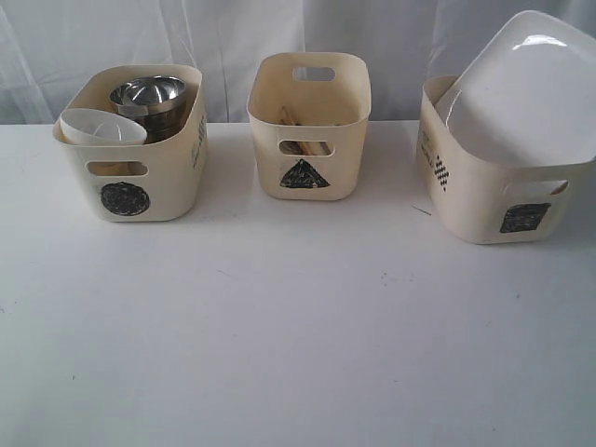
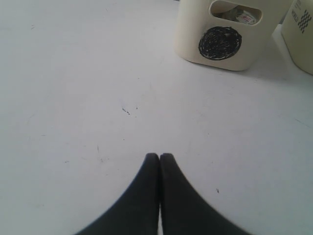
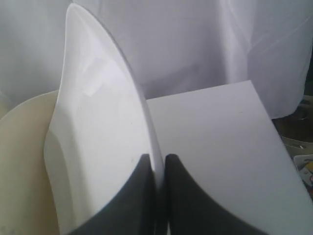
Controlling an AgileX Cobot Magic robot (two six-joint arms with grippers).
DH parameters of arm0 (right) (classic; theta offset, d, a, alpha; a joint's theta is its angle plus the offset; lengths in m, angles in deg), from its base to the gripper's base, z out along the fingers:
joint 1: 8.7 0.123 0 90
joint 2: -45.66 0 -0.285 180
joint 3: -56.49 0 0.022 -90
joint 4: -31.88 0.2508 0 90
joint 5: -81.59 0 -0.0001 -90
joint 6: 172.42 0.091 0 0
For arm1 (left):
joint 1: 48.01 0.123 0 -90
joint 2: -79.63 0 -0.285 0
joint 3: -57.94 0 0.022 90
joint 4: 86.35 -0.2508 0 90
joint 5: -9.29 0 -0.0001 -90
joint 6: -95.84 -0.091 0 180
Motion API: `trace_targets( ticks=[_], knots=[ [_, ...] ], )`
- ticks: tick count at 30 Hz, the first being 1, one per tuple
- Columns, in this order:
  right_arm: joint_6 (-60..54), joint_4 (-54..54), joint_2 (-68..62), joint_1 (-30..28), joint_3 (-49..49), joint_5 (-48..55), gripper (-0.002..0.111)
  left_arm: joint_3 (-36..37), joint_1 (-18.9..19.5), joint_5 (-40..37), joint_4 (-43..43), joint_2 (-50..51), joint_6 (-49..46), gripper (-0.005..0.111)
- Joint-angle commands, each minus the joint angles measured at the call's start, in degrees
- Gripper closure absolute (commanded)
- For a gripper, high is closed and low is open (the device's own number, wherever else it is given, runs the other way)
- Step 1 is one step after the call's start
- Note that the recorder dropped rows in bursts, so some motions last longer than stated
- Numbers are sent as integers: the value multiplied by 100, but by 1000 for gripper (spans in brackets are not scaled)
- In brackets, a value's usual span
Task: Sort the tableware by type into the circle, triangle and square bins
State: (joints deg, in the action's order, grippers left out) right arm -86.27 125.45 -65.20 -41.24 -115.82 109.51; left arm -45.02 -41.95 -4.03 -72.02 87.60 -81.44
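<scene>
At the far right corner of the tabletop [image 1: 298, 354], the right tool [image 3: 157, 156] gripped the large white squarish plate [image 1: 526, 88] leaning in the cream square-marked plastic bin [image 1: 470, 196], release seemingly next; the left tool [image 2: 160, 155] hung closed, empty.

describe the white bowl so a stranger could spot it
On the white table, find the leftmost cream tub in the exterior view, marked with a black circle. The white bowl sits at its front left rim; the steel bowls beside it are shiny metal.

Cream circle bin [image 1: 172, 182], triangle bin [image 1: 346, 149] and square bin [image 1: 480, 200] carry black scribbled shapes; plate [image 1: 531, 88] and table [image 1: 298, 326] are white, nested bowls [image 1: 149, 93] silver
</scene>
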Motion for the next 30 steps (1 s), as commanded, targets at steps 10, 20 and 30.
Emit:
trace_targets(
  ticks=[10, 20, 30],
  knots=[
    [178, 307, -113, 117, -70, 102, 63, 18, -4, -27, 48, -19, -11, 107],
    [176, 414, 787, 117, -70, 265, 64, 18, -4, -27, 48, -19, -11, 107],
    [2877, -11, 1560, 217, -1, 605, 108, 18, -4, -27, 48, -19, -11, 107]
  ],
)
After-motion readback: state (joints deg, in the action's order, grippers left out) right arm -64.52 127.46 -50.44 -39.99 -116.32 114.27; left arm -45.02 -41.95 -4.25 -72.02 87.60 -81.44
